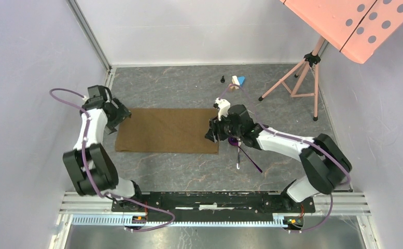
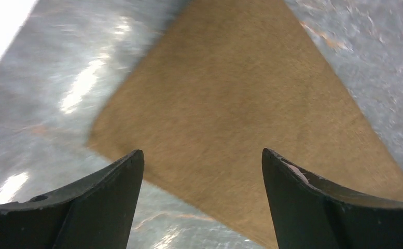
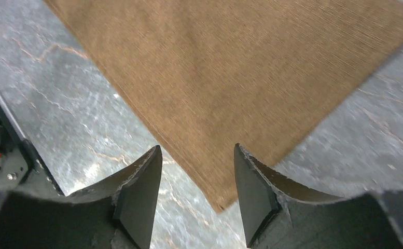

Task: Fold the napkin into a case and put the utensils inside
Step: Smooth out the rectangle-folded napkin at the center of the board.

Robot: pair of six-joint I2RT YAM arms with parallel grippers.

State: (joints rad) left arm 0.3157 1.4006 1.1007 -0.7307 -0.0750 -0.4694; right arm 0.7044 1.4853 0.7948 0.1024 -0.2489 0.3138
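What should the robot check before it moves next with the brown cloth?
1. Napkin lies flat on the table: ok.
2. Left hand open, at a napkin corner: ok.
3. Right hand open, straddling a napkin corner: ok.
4. Hands touching the cloth: cannot tell.
5. Spoon and fork off the napkin, beside its right end: ok.
6. Folding finished: not ok.
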